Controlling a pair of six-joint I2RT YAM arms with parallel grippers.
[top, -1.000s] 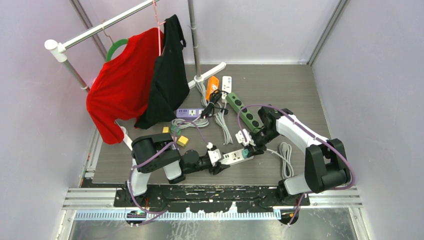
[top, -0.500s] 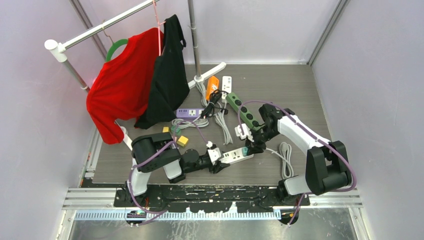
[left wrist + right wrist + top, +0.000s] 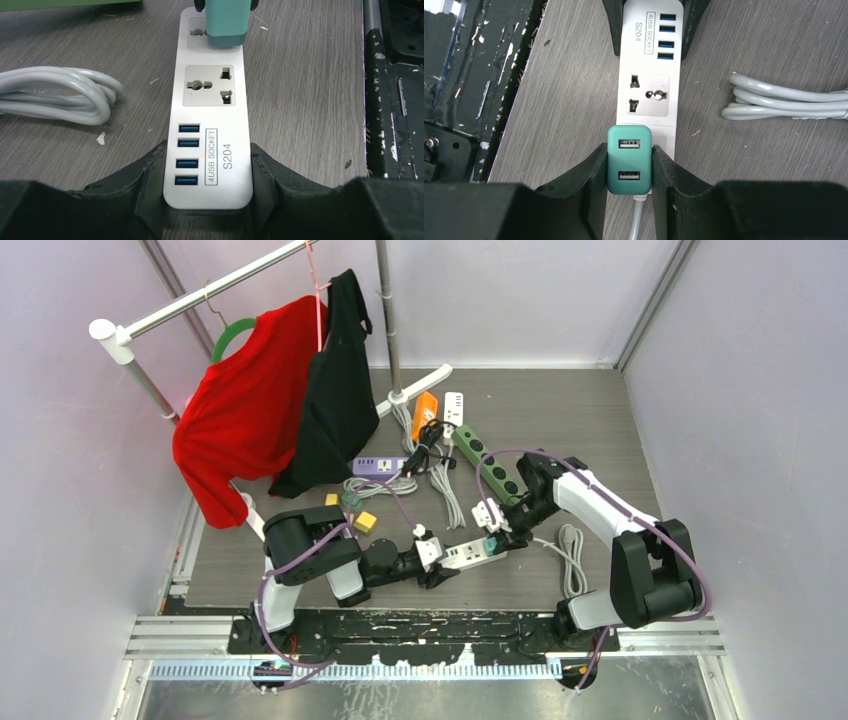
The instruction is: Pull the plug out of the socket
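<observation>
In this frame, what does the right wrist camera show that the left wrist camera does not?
Only the right wrist view: the teal plug's top face with its two USB ports, and a white cord leaving beneath it. Only the left wrist view: a green sliver along the top edge. Both: the white power strip with its free socket and four blue USB ports, the coiled grey cable, the left gripper jaws clamping the strip's USB end, and the right gripper jaws on the plug, though the left view catches only their tips.
</observation>
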